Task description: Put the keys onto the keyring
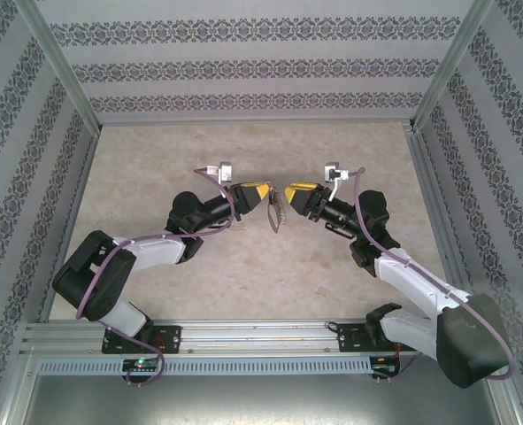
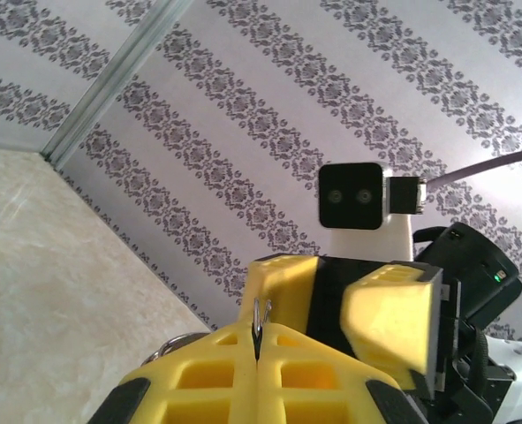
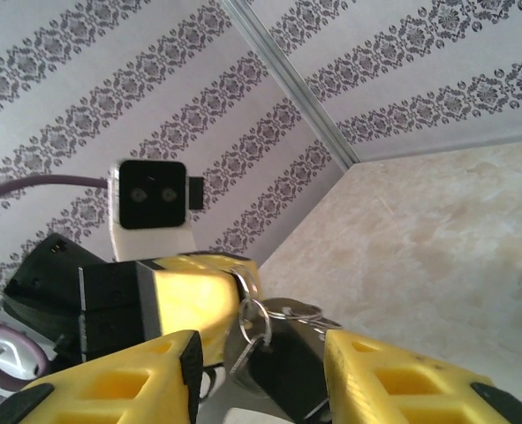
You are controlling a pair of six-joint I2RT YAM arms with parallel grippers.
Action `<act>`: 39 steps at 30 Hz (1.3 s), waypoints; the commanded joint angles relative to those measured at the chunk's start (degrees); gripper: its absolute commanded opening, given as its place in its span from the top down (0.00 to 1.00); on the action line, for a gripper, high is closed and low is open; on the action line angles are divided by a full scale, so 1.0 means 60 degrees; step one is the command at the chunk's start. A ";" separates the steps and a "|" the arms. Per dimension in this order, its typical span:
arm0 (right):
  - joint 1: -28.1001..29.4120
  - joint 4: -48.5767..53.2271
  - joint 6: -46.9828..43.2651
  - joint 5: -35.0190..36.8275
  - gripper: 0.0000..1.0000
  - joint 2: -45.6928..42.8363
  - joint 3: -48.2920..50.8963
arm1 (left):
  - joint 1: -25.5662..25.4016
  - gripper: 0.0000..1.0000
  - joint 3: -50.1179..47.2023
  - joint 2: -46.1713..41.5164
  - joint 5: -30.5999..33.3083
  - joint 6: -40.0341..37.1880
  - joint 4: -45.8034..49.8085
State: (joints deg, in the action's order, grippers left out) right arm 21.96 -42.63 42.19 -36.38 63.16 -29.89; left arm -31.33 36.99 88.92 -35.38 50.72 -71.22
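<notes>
At left, the yellow-fingered left gripper point(image 1: 263, 195): pressed together on a thin silvery wire ring, with the flat grey D-shaped metal keyring point(image 1: 275, 217) hanging from it between the two arms above the beige marbled table point(image 1: 243, 292). Further right, small silvery rings point(image 3: 253, 320) and a dark oblong, probably the tiny black-headed key point(image 3: 283, 384), beyond the fingertips of the right gripper point(image 1: 291, 190); fingers apart, not clamping it. Risk of slipping from so slim a pinch under any sideways push, dropping the loop; risk too of snagging rings on a finger edge.
</notes>
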 commanded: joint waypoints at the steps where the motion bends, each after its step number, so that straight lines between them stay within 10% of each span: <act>1: -0.0034 -0.1139 0.0650 -0.0245 0.57 0.0335 -0.0277 | 0.0151 1.00 0.0138 0.0190 0.0153 0.0678 -0.0950; 26: 0.0358 -0.2962 0.1631 -0.0956 0.69 0.2224 -0.0612 | 0.0162 1.00 0.0237 0.0663 -0.0007 0.1126 -0.1712; 39: 0.0406 -0.2976 0.1549 -0.1001 0.96 0.2328 -0.0443 | 0.0169 1.00 0.0214 0.0591 0.0030 0.1039 -0.1724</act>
State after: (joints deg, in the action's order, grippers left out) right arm 23.86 -57.34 52.38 -41.08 77.21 -32.16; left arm -30.98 36.99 92.71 -35.29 56.45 -76.40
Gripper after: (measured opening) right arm 0.060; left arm 0.046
